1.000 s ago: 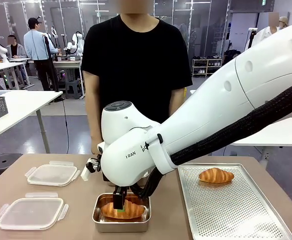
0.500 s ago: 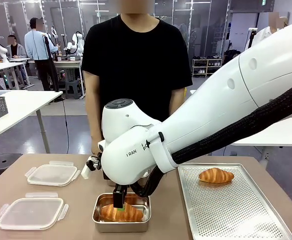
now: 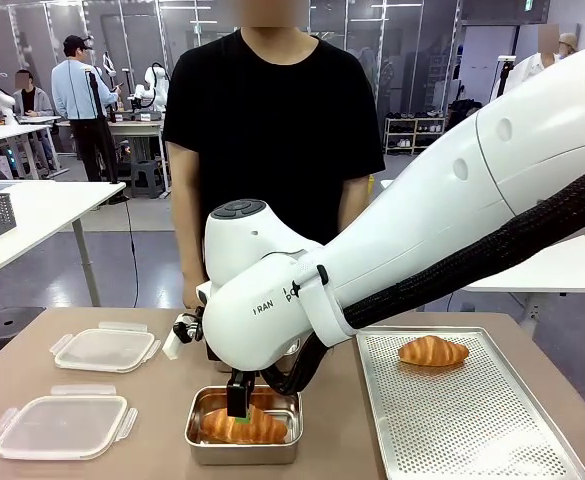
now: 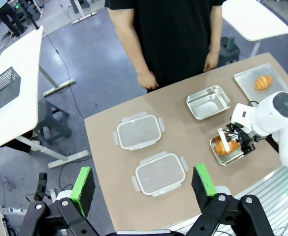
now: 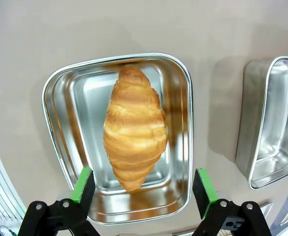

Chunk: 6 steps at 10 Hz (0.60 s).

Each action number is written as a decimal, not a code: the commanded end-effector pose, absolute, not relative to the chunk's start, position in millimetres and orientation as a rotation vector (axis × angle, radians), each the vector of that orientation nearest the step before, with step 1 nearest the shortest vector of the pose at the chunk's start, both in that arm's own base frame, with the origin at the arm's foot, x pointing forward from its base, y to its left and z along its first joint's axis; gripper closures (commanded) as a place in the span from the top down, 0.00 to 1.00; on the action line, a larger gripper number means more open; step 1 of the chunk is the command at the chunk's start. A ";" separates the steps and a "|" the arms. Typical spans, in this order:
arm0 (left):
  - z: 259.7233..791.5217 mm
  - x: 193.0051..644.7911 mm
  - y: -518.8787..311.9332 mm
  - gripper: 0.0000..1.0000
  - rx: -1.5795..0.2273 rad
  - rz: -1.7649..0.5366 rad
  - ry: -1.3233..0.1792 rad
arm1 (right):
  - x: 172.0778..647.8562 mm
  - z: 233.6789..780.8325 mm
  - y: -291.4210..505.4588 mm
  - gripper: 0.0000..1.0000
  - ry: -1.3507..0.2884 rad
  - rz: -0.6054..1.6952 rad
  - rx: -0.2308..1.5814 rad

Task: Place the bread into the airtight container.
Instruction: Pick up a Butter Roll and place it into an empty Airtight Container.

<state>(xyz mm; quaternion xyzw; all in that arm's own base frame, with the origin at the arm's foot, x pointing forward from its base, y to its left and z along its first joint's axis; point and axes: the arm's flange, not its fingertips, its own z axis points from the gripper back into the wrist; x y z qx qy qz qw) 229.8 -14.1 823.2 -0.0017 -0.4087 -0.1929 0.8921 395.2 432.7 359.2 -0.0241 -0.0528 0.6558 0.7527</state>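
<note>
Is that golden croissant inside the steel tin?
Inside: the golden croissant lies flat in the shiny steel tin, the right hand open above it.

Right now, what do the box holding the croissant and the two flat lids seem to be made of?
Box: looks like polished steel, mirror-bright, reflecting the croissant. Near lid and far lid: probably translucent plastic, cloudy white, with clip tabs on the edges.

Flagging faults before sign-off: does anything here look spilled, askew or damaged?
Nothing stands out. The croissant lies whole inside the steel container, nothing spilled, with the right tool open above it. The other croissant rests on the tray.
</note>
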 end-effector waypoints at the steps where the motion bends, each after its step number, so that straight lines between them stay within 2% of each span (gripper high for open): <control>1: 824.8 230.3 -13.7 1.00 -0.002 -0.403 -0.849 | 395.7 359.4 433.0 1.00 -0.117 1.434 -0.056; 6: 824.8 230.3 -13.7 1.00 -0.002 -0.403 -0.849 | 395.7 359.4 433.0 1.00 -0.117 1.434 -0.056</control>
